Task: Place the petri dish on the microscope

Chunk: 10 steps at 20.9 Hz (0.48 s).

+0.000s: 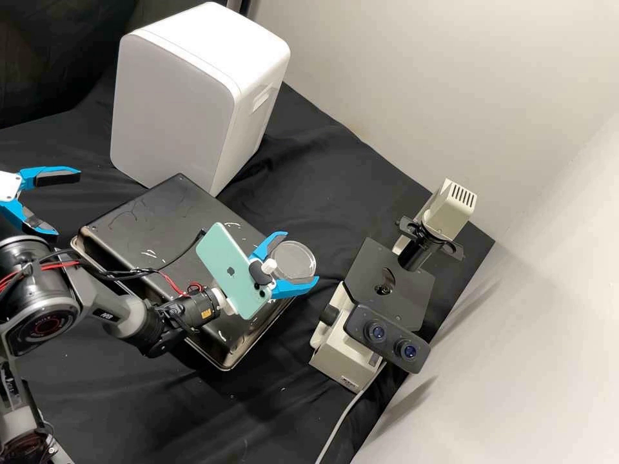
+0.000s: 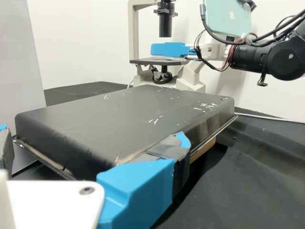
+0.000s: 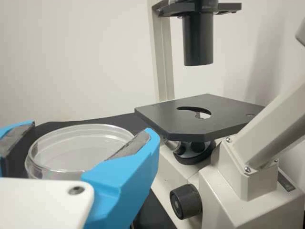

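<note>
Two of approx. four steps done, by my judgement: dish gripped, off the counter [image 1: 309, 167]; carry to stage and release left. L to R: left jaws, spread wide, empty. Tray [image 1: 155, 225], matt black top, scratched, metal rim. Right jaws clamped on petri dish [image 1: 295, 258], clear plastic, round, shallow, held level in air betw. tray and microscope [image 1: 377, 316], short of its stage [image 1: 400, 287]: flat black plate w/ keyhole opening.

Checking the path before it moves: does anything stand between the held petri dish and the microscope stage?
Nothing visible. The right gripper holds the petri dish beside the stage, open air between; the black lens tube hangs clear above the stage.
</note>
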Each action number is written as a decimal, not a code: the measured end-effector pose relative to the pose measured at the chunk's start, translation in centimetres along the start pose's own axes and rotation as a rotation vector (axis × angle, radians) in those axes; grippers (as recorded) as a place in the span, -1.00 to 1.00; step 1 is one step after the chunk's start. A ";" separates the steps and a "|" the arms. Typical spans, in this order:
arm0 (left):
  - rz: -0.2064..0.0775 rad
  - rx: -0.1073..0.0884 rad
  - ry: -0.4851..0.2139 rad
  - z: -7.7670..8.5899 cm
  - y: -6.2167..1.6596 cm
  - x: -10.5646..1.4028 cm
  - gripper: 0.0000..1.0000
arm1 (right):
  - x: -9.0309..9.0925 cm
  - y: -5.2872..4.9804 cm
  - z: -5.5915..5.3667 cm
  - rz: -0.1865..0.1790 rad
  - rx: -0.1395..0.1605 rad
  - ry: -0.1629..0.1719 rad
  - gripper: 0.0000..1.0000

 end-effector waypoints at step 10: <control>-0.015 -0.005 -0.002 0.0 -0.28 0.1 1.00 | 3.8 0.0 0.4 -0.016 -0.005 -0.027 -1.00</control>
